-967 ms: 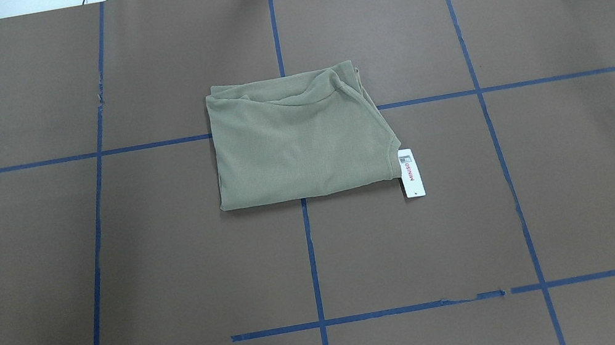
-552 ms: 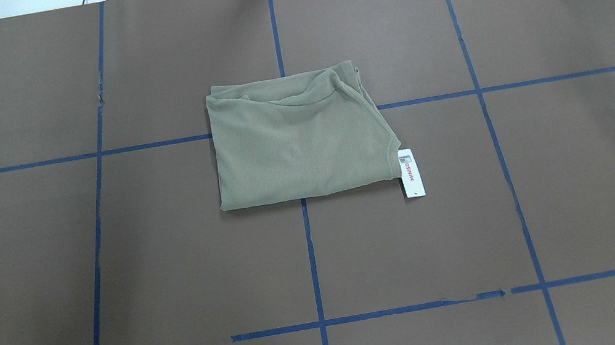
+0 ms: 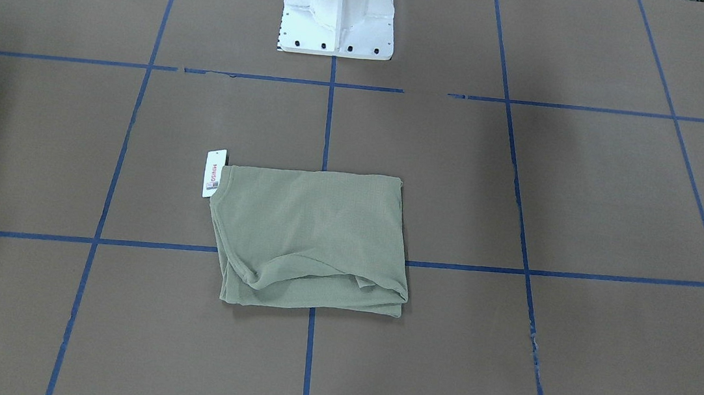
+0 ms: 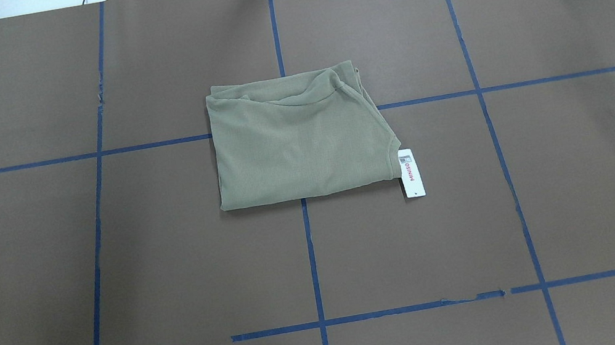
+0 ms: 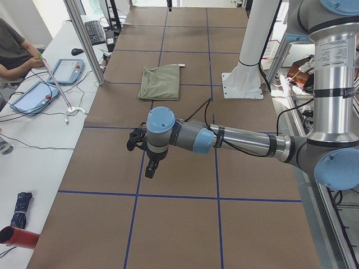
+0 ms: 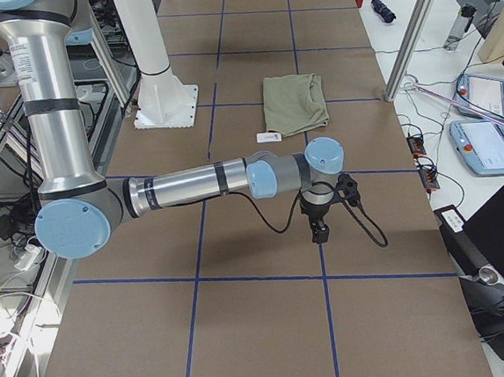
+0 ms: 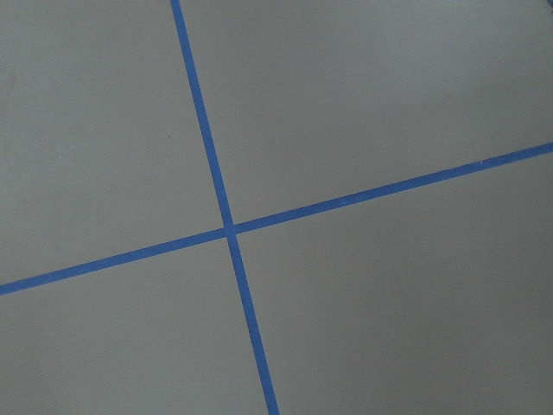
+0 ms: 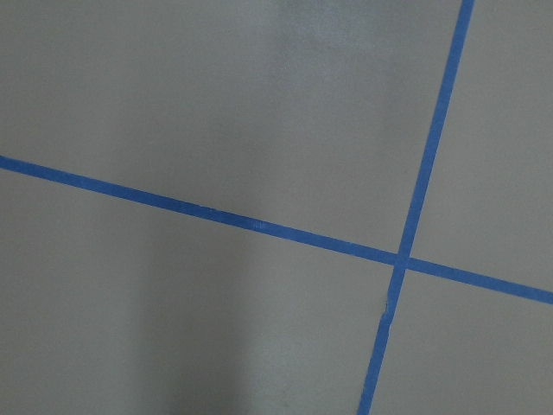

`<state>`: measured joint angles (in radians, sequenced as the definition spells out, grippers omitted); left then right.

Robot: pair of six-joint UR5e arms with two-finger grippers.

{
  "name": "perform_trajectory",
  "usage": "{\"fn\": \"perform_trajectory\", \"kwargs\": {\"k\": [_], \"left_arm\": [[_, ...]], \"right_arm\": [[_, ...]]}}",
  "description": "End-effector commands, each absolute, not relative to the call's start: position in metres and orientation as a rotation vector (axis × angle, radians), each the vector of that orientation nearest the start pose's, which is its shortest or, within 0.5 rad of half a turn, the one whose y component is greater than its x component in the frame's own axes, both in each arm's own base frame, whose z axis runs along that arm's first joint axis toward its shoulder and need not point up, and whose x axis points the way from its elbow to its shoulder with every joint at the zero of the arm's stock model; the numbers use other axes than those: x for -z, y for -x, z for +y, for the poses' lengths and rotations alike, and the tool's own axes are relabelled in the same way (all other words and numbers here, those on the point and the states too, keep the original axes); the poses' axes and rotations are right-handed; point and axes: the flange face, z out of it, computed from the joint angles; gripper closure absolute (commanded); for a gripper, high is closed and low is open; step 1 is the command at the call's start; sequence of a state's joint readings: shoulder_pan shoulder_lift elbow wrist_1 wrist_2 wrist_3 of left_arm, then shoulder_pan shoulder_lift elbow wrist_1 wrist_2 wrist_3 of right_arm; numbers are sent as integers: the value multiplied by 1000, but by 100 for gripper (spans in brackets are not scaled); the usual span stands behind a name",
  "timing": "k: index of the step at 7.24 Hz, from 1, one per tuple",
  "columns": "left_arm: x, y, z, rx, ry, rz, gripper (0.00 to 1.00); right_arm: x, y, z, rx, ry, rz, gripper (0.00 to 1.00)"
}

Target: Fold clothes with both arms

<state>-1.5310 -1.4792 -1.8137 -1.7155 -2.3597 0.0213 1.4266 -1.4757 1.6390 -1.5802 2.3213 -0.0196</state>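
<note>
The clothes are one sage-green shirt, folded into a rough rectangle at the table's middle, also seen in the front-facing view. Its white hang tag sticks out at one near corner. Neither arm appears in the overhead or front-facing views. My left gripper hangs over bare table far from the shirt, toward the table's left end. My right gripper hangs likewise toward the right end, away from the shirt. I cannot tell whether either is open or shut. Both wrist views show only brown cover and blue tape.
The white pedestal base stands on the robot's side of the brown, blue-taped table cover. A side table beyond the far edge holds teach pendants, cables and a seated person. Metal posts rise at that edge.
</note>
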Motion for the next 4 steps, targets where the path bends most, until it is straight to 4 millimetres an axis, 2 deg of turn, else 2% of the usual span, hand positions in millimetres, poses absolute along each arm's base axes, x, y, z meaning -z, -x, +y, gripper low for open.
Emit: {"fn": "perform_trajectory", "kwargs": {"k": [1,4], "left_arm": [[-563,44,-467,-176,-278,787,0],[-562,44,-466,-176,-276,787,0]], "right_arm": [[-572,12,-540,212,-104,-769,0],[-568,12,-535,216,-111,-765,0]]}}
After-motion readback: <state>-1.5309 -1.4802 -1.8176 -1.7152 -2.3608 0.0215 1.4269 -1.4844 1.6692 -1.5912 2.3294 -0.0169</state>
